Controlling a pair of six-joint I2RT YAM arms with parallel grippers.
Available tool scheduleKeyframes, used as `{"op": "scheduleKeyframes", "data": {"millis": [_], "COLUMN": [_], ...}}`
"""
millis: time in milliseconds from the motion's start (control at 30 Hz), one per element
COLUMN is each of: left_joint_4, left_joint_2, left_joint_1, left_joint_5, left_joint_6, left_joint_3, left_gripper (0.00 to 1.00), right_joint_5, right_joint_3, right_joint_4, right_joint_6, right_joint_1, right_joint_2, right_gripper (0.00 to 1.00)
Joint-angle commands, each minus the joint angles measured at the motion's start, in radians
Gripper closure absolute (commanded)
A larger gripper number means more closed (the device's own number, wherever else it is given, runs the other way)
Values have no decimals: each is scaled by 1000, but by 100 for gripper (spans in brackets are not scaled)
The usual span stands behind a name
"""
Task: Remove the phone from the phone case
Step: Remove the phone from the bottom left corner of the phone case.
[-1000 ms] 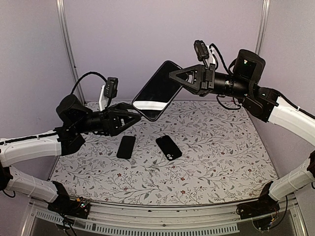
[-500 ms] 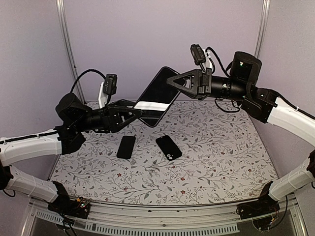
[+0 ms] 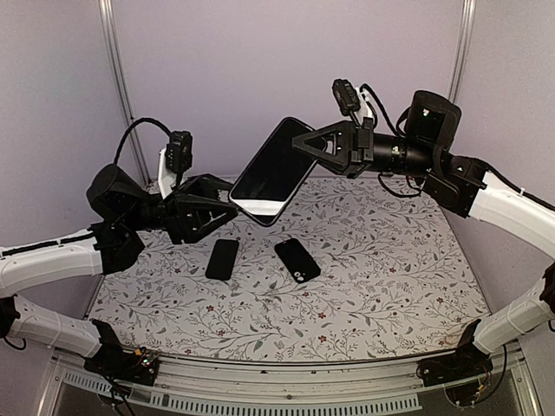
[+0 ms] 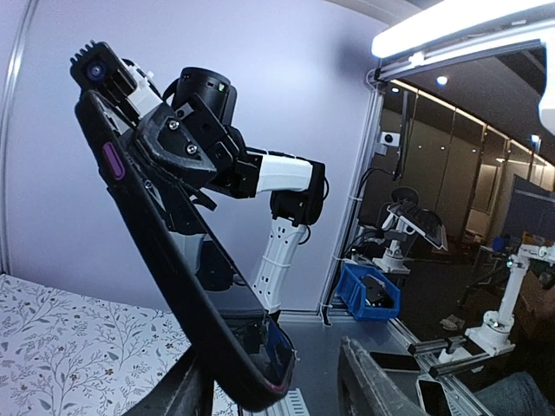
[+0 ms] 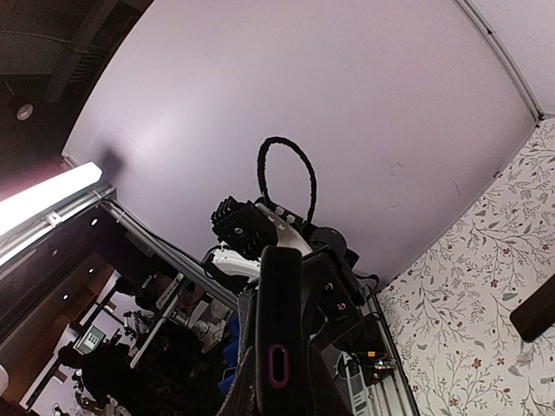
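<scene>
Aloft, right tool [image 3: 297,144] clamps the cased phone [image 3: 270,173]; left tool [image 3: 232,201] straddles it, parted.

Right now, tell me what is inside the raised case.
A phone fills the case, dark screen showing, one end pinched by the right fingers. The phone's back and edges are covered by the case, so they cannot be seen.

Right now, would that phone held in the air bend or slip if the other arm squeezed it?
Probably stiff: the cased phone juts out flat though the right end effector pinches only its upper end. The glossy screen looks slippery; the dark case rim likely grips better.
</scene>
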Motion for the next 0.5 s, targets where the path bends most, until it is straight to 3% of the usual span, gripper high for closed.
{"op": "scheduleKeyframes", "data": {"millis": [0,467], "left_joint_4": [-59,-79], "left_joint_2": [-35,-48], "left_joint_1": [-11,-11], "left_joint_5": [45,5], "left_joint_6": [119,183], "left_joint_3": [31,49], "left_gripper": [52,81], "right_joint_5": [-51,-143], "right_joint_3": [-9,-24], "right_joint_4": [147,268], "right_joint_6": [111,211], "right_joint_1": [2,13], "right_joint_2": [13,35], "right_gripper": [100,100]}}
